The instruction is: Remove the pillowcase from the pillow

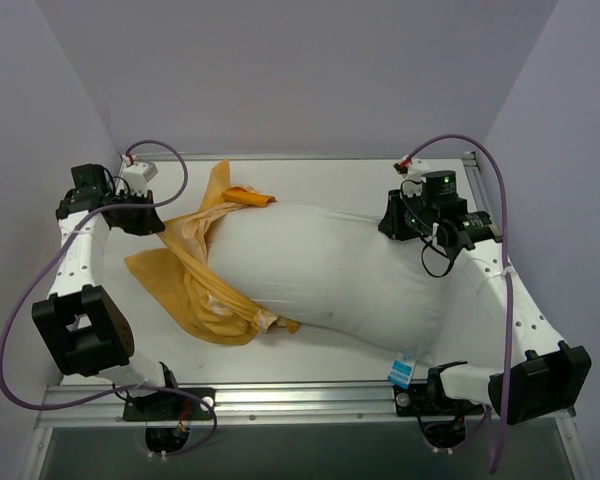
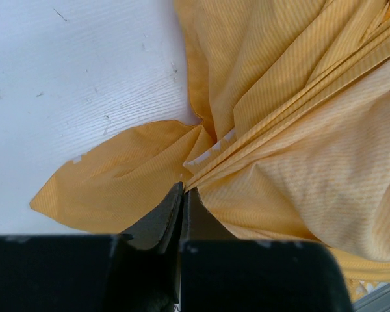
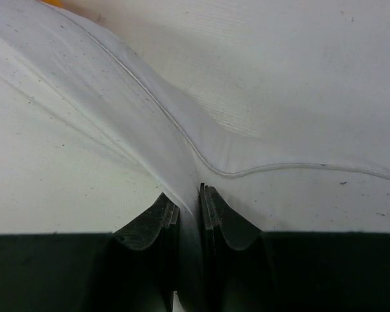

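Note:
The white pillow [image 1: 330,270] lies slantwise across the table, most of it bare. The orange-yellow pillowcase [image 1: 195,290] is bunched round its left end and spreads onto the table. My left gripper [image 1: 158,222] is at the pillowcase's left edge. In the left wrist view its jaws [image 2: 184,187] are shut, with taut pleats of the pillowcase [image 2: 299,130] running into their tips. My right gripper [image 1: 390,225] is at the pillow's far right corner. The right wrist view shows this gripper [image 3: 188,198] shut on a fold of the pillow [image 3: 71,149] beside its seam.
A small blue tag [image 1: 401,372] sticks out at the pillow's near right corner, close to the right arm's base. The white table [image 1: 320,180] ends at a metal rail [image 1: 300,398] in front. Purple cables loop over both arms. Walls close in the table's back and sides.

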`<state>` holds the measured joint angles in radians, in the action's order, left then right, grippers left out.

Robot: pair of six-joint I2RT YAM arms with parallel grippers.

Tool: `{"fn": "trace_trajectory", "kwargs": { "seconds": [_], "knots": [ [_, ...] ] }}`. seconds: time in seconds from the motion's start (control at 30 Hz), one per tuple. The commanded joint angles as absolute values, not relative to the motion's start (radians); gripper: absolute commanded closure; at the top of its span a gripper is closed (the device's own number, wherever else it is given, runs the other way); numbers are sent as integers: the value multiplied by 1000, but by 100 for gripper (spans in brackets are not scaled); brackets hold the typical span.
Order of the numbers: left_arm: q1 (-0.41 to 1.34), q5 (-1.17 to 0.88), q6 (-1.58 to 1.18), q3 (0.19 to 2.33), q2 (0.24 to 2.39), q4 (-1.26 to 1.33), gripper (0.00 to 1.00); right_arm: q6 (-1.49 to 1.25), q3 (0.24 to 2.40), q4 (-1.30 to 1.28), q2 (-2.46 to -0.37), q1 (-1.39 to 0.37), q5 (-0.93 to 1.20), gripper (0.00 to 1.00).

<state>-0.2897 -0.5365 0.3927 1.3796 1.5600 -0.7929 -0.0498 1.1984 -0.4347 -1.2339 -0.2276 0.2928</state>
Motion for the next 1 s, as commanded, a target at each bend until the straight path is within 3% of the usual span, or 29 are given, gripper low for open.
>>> {"fn": "trace_trajectory", "kwargs": {
  "seconds": [0.0, 0.2, 0.33, 0.47, 0.57, 0.6, 0.73, 0.97],
  "knots": [
    [-460, -55, 520, 1463, 1572, -584, 98, 77, 1293, -535, -1146, -64, -228, 100],
    [-517, -38, 523, 1522, 1608, -597, 98, 94, 1354, -542, -1135, -58, -290, 100],
    [-540, -202, 551, 1491, 1559, -646, 97, 74, 1307, -531, -1147, -58, -161, 100],
    [-396, -316, 560, 1416, 1444, -713, 81, -41, 1192, -467, -1155, -124, 78, 100],
    [-241, -348, 549, 1420, 1440, -765, 39, -104, 1109, -396, -1149, -218, 37, 100],
    [-198, -414, 551, 1439, 1451, -825, 2, -113, 1100, -376, -1154, -219, 37, 100],
    [-184, -578, 571, 1584, 1505, -997, 6, -112, 1080, -339, -1216, -186, 18, 100],
    [-201, -633, 673, 1669, 1413, -1225, 6, -87, 1100, -296, -1313, -157, -28, 100]
  ]
}}
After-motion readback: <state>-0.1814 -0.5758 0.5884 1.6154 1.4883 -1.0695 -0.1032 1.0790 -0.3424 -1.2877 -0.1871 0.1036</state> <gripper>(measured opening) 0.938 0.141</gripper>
